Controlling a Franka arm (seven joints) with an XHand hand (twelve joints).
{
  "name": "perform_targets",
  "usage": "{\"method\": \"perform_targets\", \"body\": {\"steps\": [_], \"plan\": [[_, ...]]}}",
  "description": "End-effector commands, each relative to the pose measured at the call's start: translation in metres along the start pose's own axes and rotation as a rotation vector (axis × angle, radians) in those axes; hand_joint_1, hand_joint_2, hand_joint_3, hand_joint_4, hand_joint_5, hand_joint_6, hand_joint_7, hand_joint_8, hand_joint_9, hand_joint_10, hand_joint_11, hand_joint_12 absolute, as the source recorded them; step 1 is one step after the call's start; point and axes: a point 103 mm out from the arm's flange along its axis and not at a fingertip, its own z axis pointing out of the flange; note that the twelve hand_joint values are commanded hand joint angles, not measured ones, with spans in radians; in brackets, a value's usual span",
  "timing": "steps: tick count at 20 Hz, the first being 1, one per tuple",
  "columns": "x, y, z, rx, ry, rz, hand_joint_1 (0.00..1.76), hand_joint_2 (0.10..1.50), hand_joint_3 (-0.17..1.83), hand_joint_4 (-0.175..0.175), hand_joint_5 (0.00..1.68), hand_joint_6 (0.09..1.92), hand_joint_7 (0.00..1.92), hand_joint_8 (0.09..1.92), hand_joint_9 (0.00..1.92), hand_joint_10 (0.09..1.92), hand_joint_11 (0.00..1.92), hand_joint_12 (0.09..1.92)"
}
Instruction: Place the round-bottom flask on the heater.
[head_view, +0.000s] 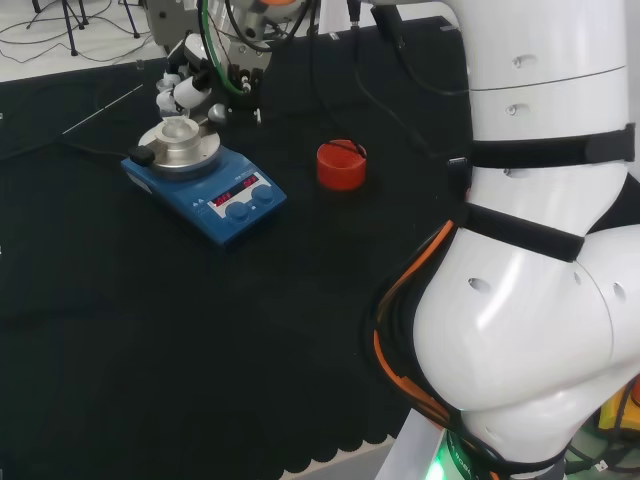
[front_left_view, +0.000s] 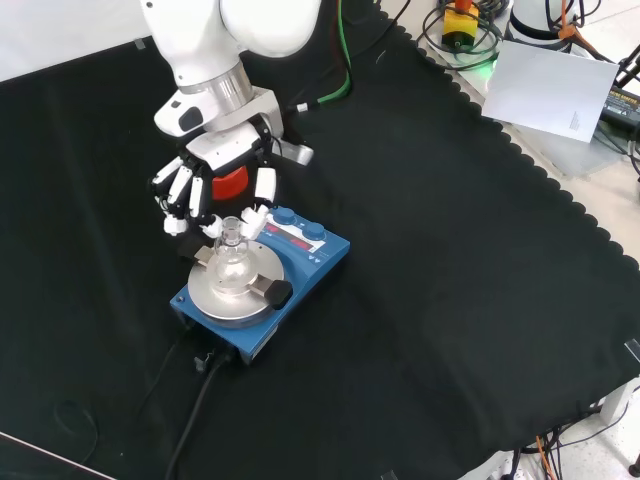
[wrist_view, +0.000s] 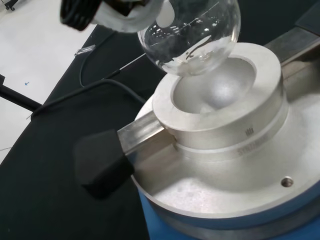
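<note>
Black cloth covers the bench; nearest in the front view sits the heater (front_left_view: 262, 290), its metal bowl (wrist_view: 220, 95) open upward. Just above that bowl hangs the flask (wrist_view: 192, 37), bulb down, neck up, not yet seated. My hand (front_left_view: 225, 180) has fingers curled round its neck from above. Behind stands the red stand (head_view: 341, 165).

In the head view the heater (head_view: 203, 180) sits far left on the cloth (head_view: 150, 340), the ring stand (head_view: 341, 165) off to its right (well apart). The flask (wrist_view: 192, 35) hangs just above the heater's metal bowl (wrist_view: 220, 95).
</note>
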Motion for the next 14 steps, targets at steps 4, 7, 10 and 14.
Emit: {"method": "perform_targets", "body": {"steps": [4,7,10,14], "plan": [[-0.011,0.004,0.002,0.010,0.017,0.016,1.04,0.75,0.72,0.175,1.03,1.11,0.48,0.54,0.60,0.55,0.13,1.33],[-0.009,0.005,0.007,0.018,0.005,0.021,1.04,0.75,0.72,0.175,1.03,1.11,0.48,0.54,0.60,0.55,0.13,1.33],[-0.008,0.007,0.014,0.024,0.008,0.022,1.04,0.75,0.72,0.175,1.03,1.11,0.48,0.54,0.60,0.55,0.13,1.33],[-0.015,0.007,0.014,0.022,0.019,0.027,1.04,0.75,0.72,0.175,1.03,1.11,0.47,0.54,0.60,0.55,0.13,1.33]]}}
